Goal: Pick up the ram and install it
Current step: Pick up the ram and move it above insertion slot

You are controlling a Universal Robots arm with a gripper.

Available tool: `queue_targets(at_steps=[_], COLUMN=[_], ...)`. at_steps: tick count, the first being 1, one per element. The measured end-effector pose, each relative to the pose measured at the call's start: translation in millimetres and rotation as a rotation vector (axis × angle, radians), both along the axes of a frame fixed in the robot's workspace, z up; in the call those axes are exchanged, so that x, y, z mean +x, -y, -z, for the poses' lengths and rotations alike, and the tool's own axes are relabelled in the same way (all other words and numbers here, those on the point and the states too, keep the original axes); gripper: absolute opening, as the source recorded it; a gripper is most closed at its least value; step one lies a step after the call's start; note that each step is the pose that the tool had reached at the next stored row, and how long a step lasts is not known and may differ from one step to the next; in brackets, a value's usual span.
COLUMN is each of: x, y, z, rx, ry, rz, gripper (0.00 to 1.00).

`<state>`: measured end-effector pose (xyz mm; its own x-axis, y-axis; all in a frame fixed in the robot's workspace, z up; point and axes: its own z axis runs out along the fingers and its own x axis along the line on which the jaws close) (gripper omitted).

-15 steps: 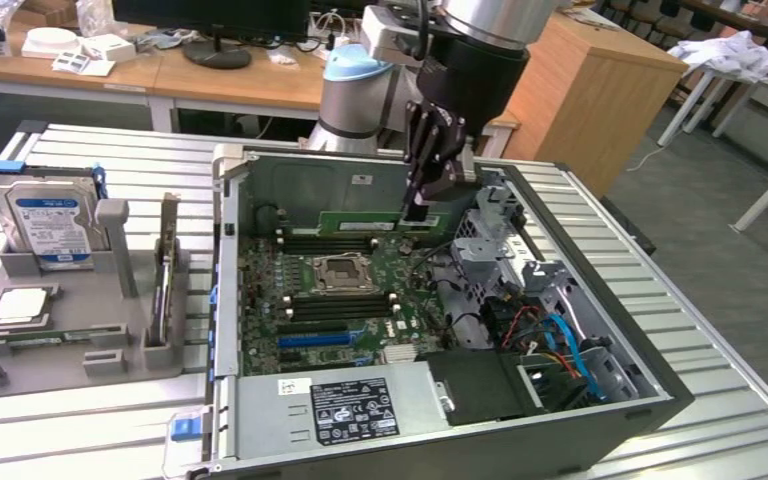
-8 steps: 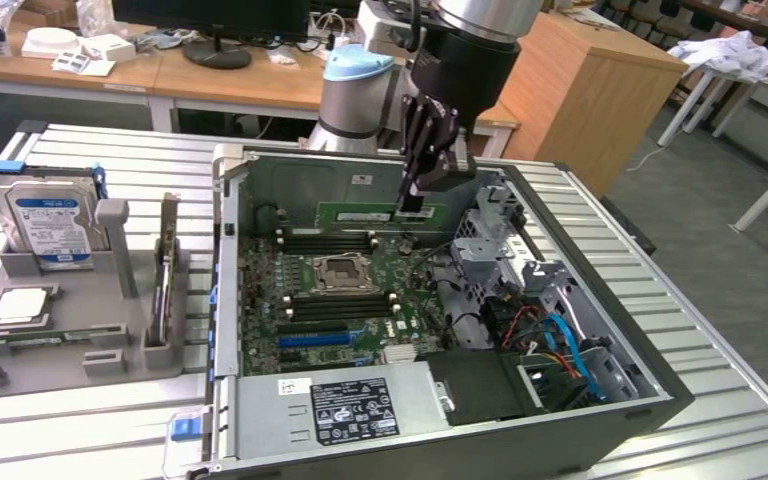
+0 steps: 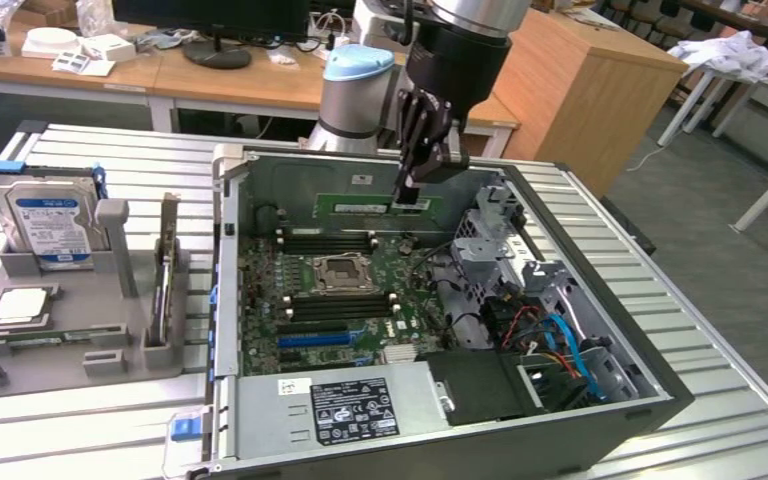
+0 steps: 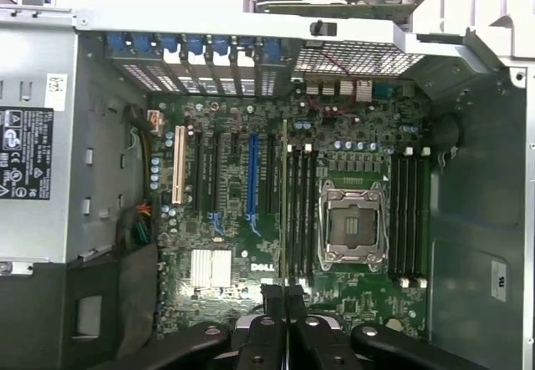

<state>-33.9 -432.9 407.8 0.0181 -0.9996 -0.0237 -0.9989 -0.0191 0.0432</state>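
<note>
Gripping long, narrow green ram stick (image 3: 412, 205) in closed black claw (image 3: 415, 193); held on edge above green motherboard (image 3: 297, 322), at 1 o'clock from square silver CPU socket (image 3: 340, 270), inside open grey computer case (image 3: 598, 420).

The pincer (image 4: 284, 293) hides part of the ram (image 4: 284, 203).

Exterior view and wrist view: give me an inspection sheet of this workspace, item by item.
Surface: ribbed metal table carrying an open computer case.
Job's things: ram held edge-on above the motherboard, over the memory slots beside the CPU socket.
Clutter: grey tray on the exterior view's left, with hard drive and CPU chip.
Grippers: gripper shut on the ram.
Cables: blue and orange cables inside the case.
Surroundings: wooden desks, monitor stand.
</note>
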Motion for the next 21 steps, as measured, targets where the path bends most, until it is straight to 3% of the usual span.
queue_targets(at_steps=[13,19,21], x=[0.0,0.0,0.1], y=[-21.3,-29.3,-30.1], z=[2.0,2.8,2.8], rx=[0.0005,0.0017,0.0019], ry=[0.0001,0.0,0.0], rz=[0.007,0.01,0.01], gripper=[0.13,0.13,0.13])
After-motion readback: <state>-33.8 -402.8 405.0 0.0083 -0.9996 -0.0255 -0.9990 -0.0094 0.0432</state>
